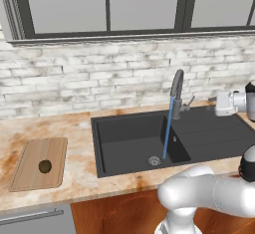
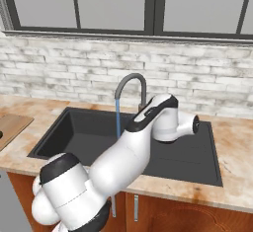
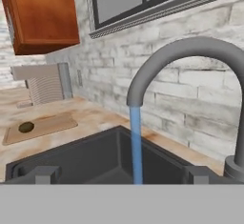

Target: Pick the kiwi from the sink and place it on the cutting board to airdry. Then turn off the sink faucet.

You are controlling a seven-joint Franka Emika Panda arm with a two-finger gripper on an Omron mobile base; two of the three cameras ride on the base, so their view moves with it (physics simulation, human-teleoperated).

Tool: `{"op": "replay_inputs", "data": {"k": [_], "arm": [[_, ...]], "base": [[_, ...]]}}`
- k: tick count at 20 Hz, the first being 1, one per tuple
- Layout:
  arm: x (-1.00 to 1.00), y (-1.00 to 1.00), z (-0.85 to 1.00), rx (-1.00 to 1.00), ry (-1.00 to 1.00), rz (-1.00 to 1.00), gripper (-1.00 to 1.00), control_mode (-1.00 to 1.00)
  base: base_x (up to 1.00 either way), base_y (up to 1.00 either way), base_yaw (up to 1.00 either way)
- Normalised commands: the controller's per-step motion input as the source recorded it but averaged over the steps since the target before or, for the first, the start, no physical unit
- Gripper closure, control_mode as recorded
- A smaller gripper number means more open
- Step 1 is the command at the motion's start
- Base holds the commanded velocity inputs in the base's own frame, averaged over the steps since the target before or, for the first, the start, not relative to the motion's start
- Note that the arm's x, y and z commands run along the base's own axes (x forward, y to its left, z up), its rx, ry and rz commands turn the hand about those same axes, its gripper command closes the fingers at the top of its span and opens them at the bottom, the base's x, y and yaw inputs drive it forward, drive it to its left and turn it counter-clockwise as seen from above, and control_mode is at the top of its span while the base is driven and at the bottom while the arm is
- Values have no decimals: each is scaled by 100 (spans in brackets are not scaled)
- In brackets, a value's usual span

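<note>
- Kiwi [image 1: 45,166] sits on the cutting board [image 1: 30,175], left end of the surface [image 1: 74,128], well apart from the sink [image 1: 129,143]; first half of the task looks done.
- Sink faucet [image 1: 176,91] runs, thin blue water stream [image 1: 168,128] falls from the spout tip to near the drain [image 1: 154,161]; shutting it off is what's left.
- Pincer [image 3: 121,174] has its fingers spread wide, nothing between them; two dark tips [image 3: 45,174] show at the bottom of the hand view, stream passes between them in that view.
- Hand sits over the ribbed drainboard side of the basin, right of the faucet, pointing left toward the spout; white wrist shows at the right edge of the left base view.
- Key relation: faucet lever [image 1: 190,101] is a small stub on the right side of the faucet base, sticking out toward the drainboard, i.e. on the hand's side. Hand is near it, not touching.
- In the hand view the spout arch [image 3: 181,58] runs from upper right down to the middle, faucet base [image 3: 234,168] at the lower right edge; lever itself can't be made out there.
- Judgement: next move needs the hand to shift toward the faucet base and push the lever; the upright neck is the thing to avoid bumping.
- One arm only, so no choice of side.
</note>
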Motion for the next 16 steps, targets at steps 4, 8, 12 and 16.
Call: {"op": "replay_inputs", "data": {"k": [4, 8, 12, 16], "arm": [[36, 6, -20, 0, 1, 3, -100, -100], [45, 0, -14, 0, 1, 4, -100, -100], [30, -16, -14, 0, 1, 8, -100, -100], [-6, -73, -18, 0, 0, 15, -100, -100]], "base": [[0, 0, 0], [0, 0, 0], [0, 0, 0], [0, 0, 0]]}}
